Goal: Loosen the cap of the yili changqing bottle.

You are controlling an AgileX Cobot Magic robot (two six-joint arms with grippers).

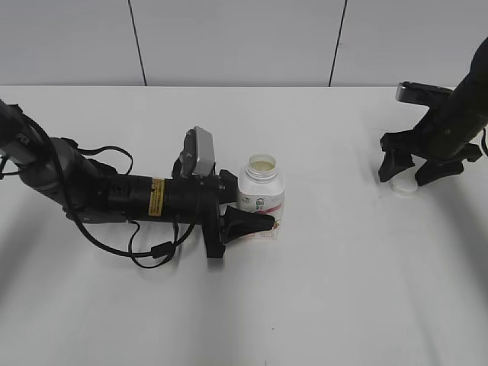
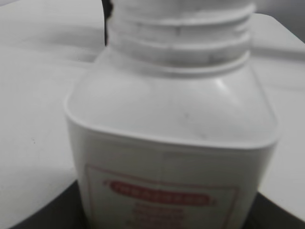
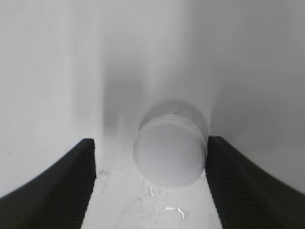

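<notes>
Bottle: squat white plastic bottle with pink-red label (image 1: 261, 197) stands uncapped mid-tabletop (image 1: 320, 290), pale contents visible only from the exterior view.
Left hand (image 1: 252, 217): pinching the bottle's body from the side.
Left wrist view: bare neck threads (image 2: 181, 36) close up, blurred.
Cap: small round white plastic cap (image 3: 170, 150) lies on the tabletop far right.
Right hand (image 3: 150, 183): spread, cap between its fingers, nearer the right one; contact unclear.

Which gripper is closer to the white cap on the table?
Right. The right gripper straddles the cap, one finger near it. The left gripper is far away, clamping the bottle.
</notes>
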